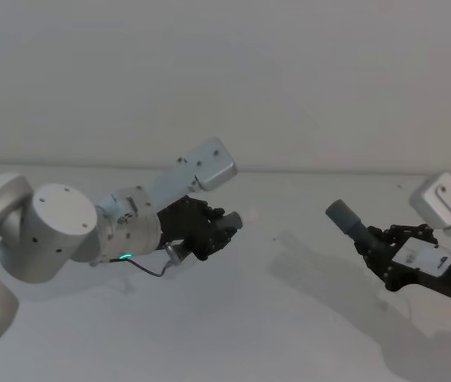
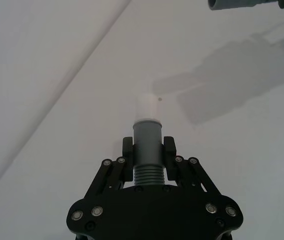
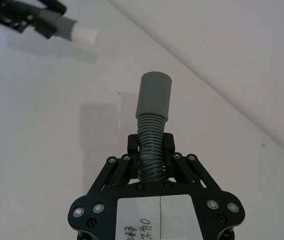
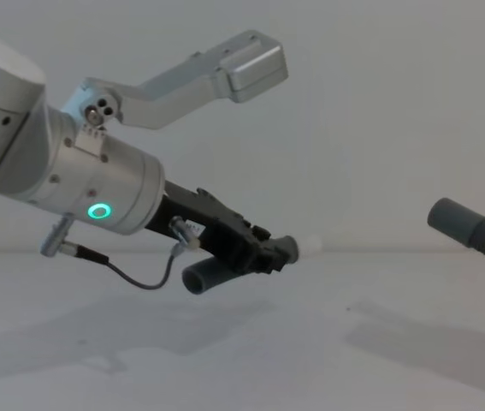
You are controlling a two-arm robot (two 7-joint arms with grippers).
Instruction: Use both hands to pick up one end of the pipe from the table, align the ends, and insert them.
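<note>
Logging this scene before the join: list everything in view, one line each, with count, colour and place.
white-tipped tube: one, dark grey, raised at the robot's left.
ribbed hose: one, dark grey, raised at the robot's right, cuff apart from the tube.
table: one, white, under both.
wall: one, white, behind.
left pincer: one, black, shut on the white-tipped tube.
right pincer: one, black, shut on the ribbed hose.
left arm: one, silver, green ring light.
</note>
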